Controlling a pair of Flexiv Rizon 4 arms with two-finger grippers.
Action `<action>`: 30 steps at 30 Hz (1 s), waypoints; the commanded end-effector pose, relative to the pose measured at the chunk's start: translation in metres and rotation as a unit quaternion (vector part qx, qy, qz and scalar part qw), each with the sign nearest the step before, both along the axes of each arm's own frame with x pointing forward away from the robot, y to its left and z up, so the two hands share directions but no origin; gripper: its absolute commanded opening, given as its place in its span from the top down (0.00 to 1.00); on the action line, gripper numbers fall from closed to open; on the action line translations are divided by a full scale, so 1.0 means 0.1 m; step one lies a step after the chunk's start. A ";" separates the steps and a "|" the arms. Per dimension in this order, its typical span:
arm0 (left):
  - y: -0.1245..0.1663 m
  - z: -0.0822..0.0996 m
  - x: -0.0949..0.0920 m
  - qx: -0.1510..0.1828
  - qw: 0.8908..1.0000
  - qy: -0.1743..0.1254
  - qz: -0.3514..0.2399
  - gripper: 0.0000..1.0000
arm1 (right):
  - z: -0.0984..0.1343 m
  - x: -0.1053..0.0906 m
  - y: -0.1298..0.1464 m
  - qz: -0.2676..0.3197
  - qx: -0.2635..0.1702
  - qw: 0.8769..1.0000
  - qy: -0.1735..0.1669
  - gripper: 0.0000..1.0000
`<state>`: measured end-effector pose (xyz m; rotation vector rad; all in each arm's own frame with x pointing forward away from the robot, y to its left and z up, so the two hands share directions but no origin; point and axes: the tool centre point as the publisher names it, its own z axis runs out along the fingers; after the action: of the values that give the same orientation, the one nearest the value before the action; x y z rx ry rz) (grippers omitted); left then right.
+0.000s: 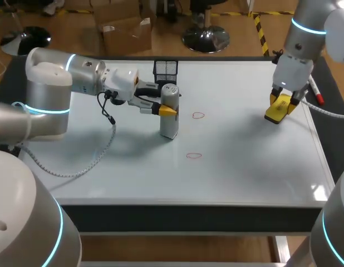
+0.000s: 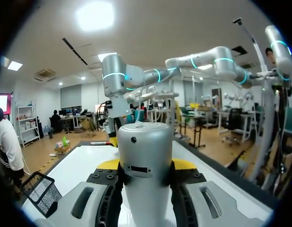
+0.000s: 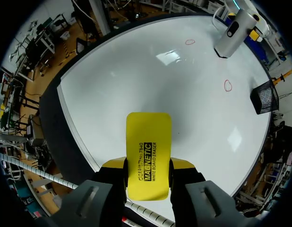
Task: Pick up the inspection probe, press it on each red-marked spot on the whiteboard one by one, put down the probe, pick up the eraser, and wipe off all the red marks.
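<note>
White board [image 1: 244,167] bore two red ovals [image 1: 198,115]. Left gripper [image 2: 145,164] clamped an upright silver cylindrical probe [image 2: 145,146]; right gripper [image 3: 147,165] clamped a yellow rectangular eraser [image 3: 148,137].

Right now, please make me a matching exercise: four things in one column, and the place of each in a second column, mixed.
1 inspection probe
2 eraser
3 black mesh basket
4 red marks

a held by the right gripper
b drawn on the whiteboard
c held by the left gripper
d at the far edge

Pairs: 1-c, 2-a, 3-d, 4-b.
</note>
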<state>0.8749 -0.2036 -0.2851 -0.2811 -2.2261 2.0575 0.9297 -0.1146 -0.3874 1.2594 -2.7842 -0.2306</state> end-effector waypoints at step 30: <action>1.40 0.60 0.71 -0.010 0.999 0.006 0.039 1.00 | 0.01 0.00 0.00 0.001 -0.002 1.000 0.000 1.00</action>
<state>0.9373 -0.0792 -0.2278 -0.1574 -2.2638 2.1320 0.9297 -0.1145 -0.3875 1.2598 -2.7843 -0.2304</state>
